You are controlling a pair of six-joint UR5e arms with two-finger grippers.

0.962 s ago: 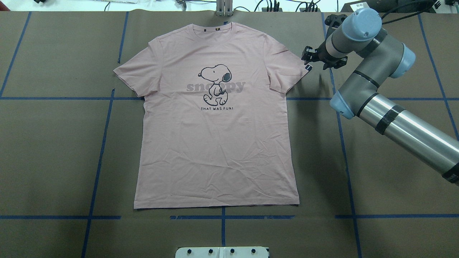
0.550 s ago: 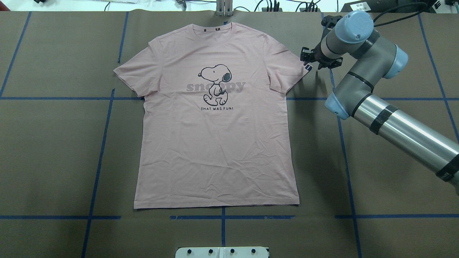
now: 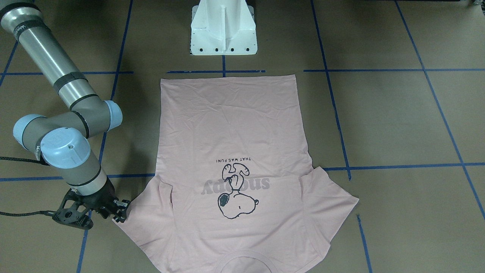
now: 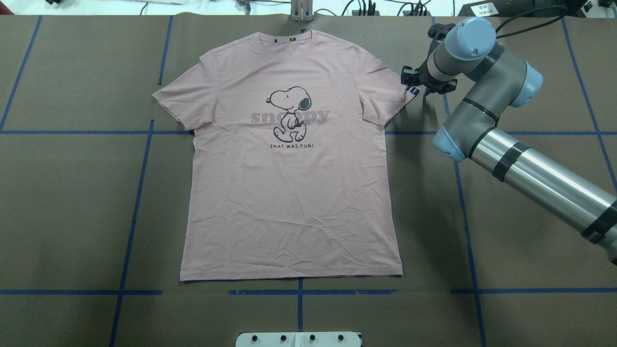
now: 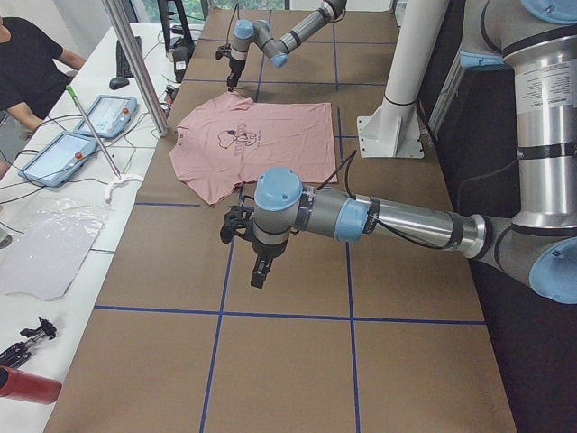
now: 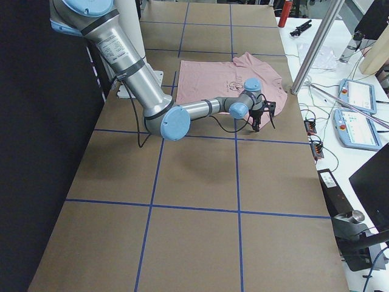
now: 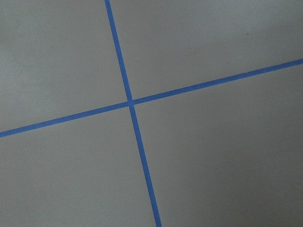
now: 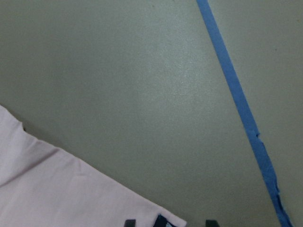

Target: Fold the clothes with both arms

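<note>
The pale pink Snoopy T-shirt [image 4: 289,193] lies flat, print up, collar at the far edge; it also shows in the front view [image 3: 231,132]. My right gripper [image 4: 409,82] is low at the tip of the shirt's right-hand sleeve, partly open and closing; in the front view [image 3: 120,211] it touches the sleeve edge. The right wrist view shows the sleeve corner [image 8: 71,189] between the fingertips [image 8: 130,222]. My left gripper [image 5: 259,271] shows only in the exterior left view, over bare table away from the shirt; I cannot tell if it is open or shut.
The table is covered in brown paper with a blue tape grid [image 7: 130,102]. The white pedestal base [image 3: 223,30] stands at the robot's edge. A metal pole [image 5: 135,63] and teach pendants [image 5: 104,113] stand along the far edge, with a person beside them.
My right arm has lowered the gripper slightly at the tip of the sleeve. The shirt has not moved.
</note>
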